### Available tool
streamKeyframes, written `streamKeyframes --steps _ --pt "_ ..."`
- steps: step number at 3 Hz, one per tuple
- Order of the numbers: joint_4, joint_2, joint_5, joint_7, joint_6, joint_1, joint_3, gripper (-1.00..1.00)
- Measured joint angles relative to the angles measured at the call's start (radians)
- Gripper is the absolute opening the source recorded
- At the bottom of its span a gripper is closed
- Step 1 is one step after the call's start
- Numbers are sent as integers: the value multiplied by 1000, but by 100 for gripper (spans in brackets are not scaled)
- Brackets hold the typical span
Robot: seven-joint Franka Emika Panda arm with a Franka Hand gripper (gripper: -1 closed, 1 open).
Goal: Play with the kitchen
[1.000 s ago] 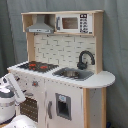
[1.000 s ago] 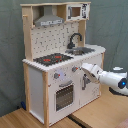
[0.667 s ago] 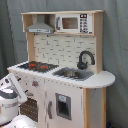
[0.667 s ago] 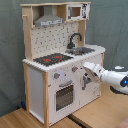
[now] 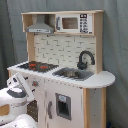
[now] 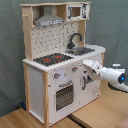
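Grey curtain (image 5: 117, 45) hangs behind; wooden floor (image 6: 100, 112) lies below.

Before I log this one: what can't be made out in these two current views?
- Gripper: its tip merges with the kitchen front in the second exterior view, contact unclear; in the first exterior view its fingers show, but contact is unclear too.
- Knobs: settings too small to read.
- Sink: contents blurred in both exterior views.

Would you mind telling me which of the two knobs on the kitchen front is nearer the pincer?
The knob above the oven door's right corner in the second exterior view, beside the pincer; the other knob sits further left.
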Motion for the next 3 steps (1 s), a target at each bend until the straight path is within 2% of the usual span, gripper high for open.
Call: streamKeyframes --steps 1,2,3 --pt "32 0 2 1 47 -90 27 100" --pt "112 0 7 1 33 -145 53 100" --pt "166 -1 7 -11 29 -226 73 100"
